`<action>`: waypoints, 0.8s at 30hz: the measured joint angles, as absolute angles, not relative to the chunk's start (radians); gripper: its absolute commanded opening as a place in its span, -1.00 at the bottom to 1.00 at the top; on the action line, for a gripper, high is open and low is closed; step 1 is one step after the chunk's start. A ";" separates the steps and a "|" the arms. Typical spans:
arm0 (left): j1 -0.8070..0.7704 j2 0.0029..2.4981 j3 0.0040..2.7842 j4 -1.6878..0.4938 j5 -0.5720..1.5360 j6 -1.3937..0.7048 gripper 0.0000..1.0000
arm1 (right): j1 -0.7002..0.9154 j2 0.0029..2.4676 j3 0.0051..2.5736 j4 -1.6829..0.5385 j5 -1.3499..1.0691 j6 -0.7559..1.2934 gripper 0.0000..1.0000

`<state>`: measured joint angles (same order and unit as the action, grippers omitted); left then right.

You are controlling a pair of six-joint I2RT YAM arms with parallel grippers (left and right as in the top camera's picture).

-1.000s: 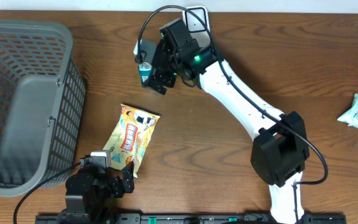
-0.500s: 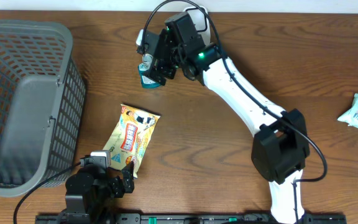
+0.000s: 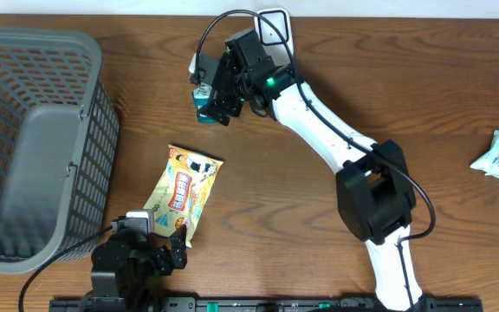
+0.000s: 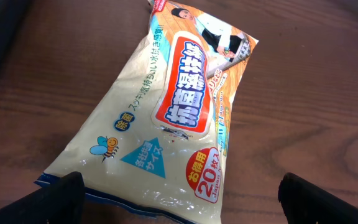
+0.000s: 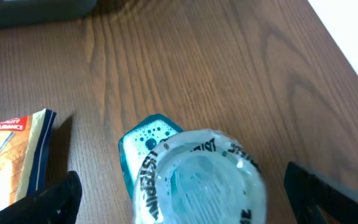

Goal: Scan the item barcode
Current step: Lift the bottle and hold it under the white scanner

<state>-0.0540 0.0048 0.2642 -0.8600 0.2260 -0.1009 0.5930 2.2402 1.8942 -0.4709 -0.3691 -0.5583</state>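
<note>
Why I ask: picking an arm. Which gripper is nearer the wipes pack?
Left: left gripper at the wipes pack, by its end; right gripper away, over a bottle.

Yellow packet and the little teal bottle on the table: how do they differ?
The yellow packet is a flat pouch lying face up; the teal bottle is rounded, with a clear cap. The packet looks clearly larger from overhead. The packet lies just before the left gripper; the bottle sits farther back, between the right gripper's open fingers. Both rest on the wooden table.
</note>
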 measured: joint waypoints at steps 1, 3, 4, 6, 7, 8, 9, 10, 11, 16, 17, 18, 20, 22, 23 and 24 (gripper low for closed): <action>-0.054 0.005 0.264 -0.860 0.226 -0.101 0.99 | 0.593 2.245 1.894 -0.467 -0.370 -0.558 0.98; -0.054 0.005 0.264 -0.860 0.226 -0.101 0.99 | 0.593 2.258 1.894 -0.459 -0.371 -0.558 0.92; -0.054 0.005 0.264 -0.860 0.226 -0.101 0.99 | 0.594 2.265 1.894 -0.453 -0.372 -0.558 0.89; -0.054 0.005 0.264 -0.860 0.226 -0.101 0.99 | 0.595 2.280 1.894 -0.448 -0.374 -0.559 0.80; -0.054 0.005 0.264 -0.860 0.226 -0.101 0.99 | 0.595 2.286 1.894 -0.445 -0.374 -0.561 0.75; -0.054 0.005 0.264 -0.860 0.226 -0.101 0.99 | 0.595 2.294 1.894 -0.443 -0.374 -0.561 0.67; -0.054 0.005 0.264 -0.860 0.226 -0.101 0.99 | 0.595 2.298 1.894 -0.439 -0.374 -0.563 0.43; -0.054 0.005 0.264 -0.860 0.226 -0.101 0.99 | 0.595 2.301 1.894 -0.435 -0.375 -0.562 0.25; -0.054 0.005 0.264 -0.860 0.226 -0.101 0.99 | 0.595 2.301 1.894 -0.432 -0.374 -0.559 0.17; -0.054 0.005 0.264 -0.860 0.226 -0.101 0.99 | 0.595 2.301 1.895 -0.433 -0.382 -0.545 -0.18; -0.054 0.005 0.264 -0.860 0.226 -0.101 0.99 | 0.595 2.301 1.897 -0.437 -0.384 -0.541 -0.36; -0.054 0.005 0.264 -0.860 0.226 -0.101 0.99 | 0.595 2.301 1.903 -0.443 -0.389 -0.539 -0.46; -0.054 0.005 0.264 -0.860 0.226 -0.101 0.99 | 0.595 2.301 1.916 -0.468 -0.395 -0.532 -0.59; -0.054 0.005 0.264 -0.860 0.226 -0.101 0.99 | 0.595 2.301 1.924 -0.486 -0.398 -0.526 -0.67; -0.054 0.005 0.264 -0.860 0.226 -0.101 0.98 | 0.595 2.301 1.931 -0.498 -0.399 -0.524 -0.70; -0.054 0.005 0.264 -0.860 0.226 -0.101 0.99 | 0.595 2.301 1.936 -0.510 -0.399 -0.521 -0.72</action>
<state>-0.0540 0.0048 0.2642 -0.8600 0.2256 -0.1009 0.5953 2.3013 1.9358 -0.5098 -0.3988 -0.5213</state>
